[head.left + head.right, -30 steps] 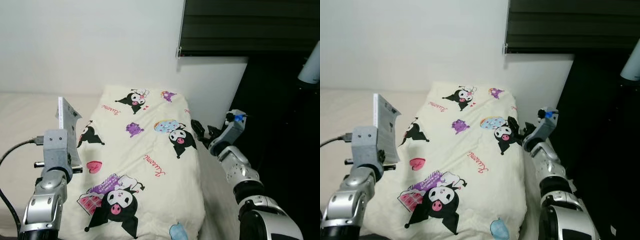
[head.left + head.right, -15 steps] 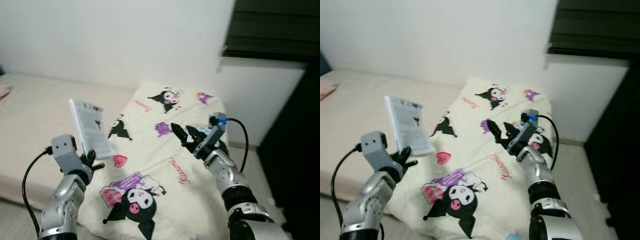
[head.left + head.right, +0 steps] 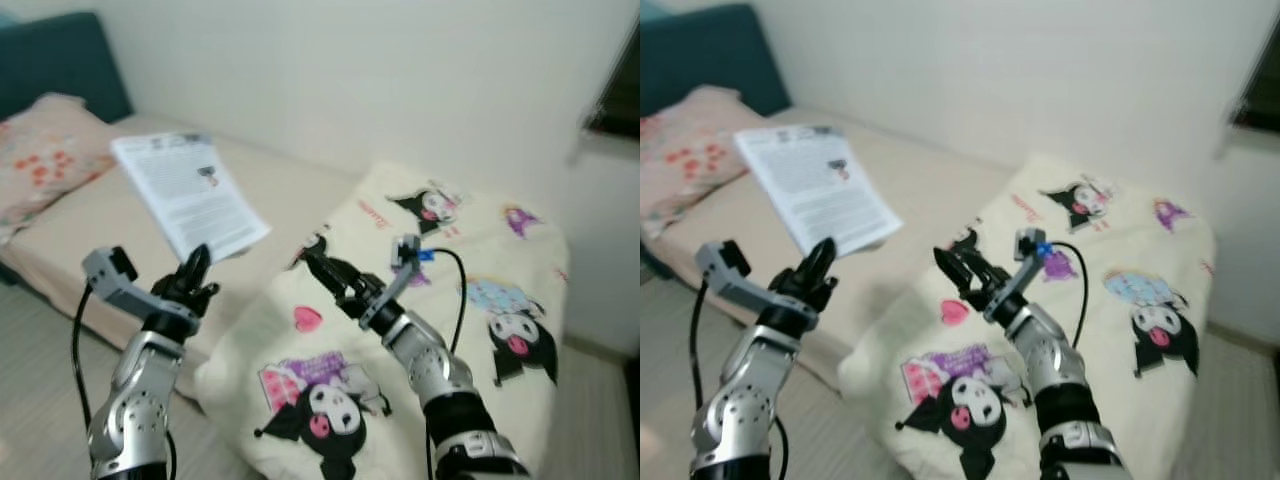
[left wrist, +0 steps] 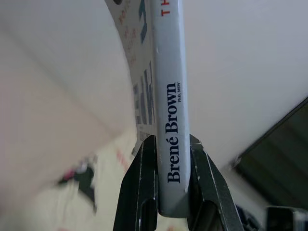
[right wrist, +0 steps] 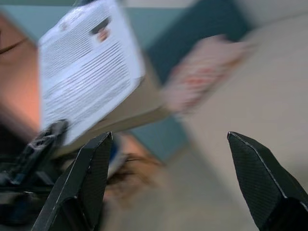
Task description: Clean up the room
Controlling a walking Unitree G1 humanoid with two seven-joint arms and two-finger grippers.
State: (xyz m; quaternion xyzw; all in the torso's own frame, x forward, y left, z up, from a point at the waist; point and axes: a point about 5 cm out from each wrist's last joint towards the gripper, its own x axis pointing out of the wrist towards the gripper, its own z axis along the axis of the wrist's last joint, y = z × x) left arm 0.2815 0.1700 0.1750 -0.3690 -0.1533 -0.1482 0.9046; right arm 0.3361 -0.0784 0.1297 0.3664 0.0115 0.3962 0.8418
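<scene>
The camera has swung left: the bed (image 3: 120,210) and pillow (image 3: 45,140) now lie at ten o'clock. Left fingers (image 4: 139,192) pinch the book (image 3: 190,195); right fingers (image 5: 82,183) are spread.

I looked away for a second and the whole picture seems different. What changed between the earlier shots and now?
Mostly the camera swung left: a pink pillow and teal headboard have come into view. The right gripper, open, moved from the blanket's far edge out over it, toward the book. The left gripper stays shut on the book. The blanket lies as before.

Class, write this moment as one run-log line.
left hand: shut on book | right hand: open, raised above blanket | bed: behind
</scene>
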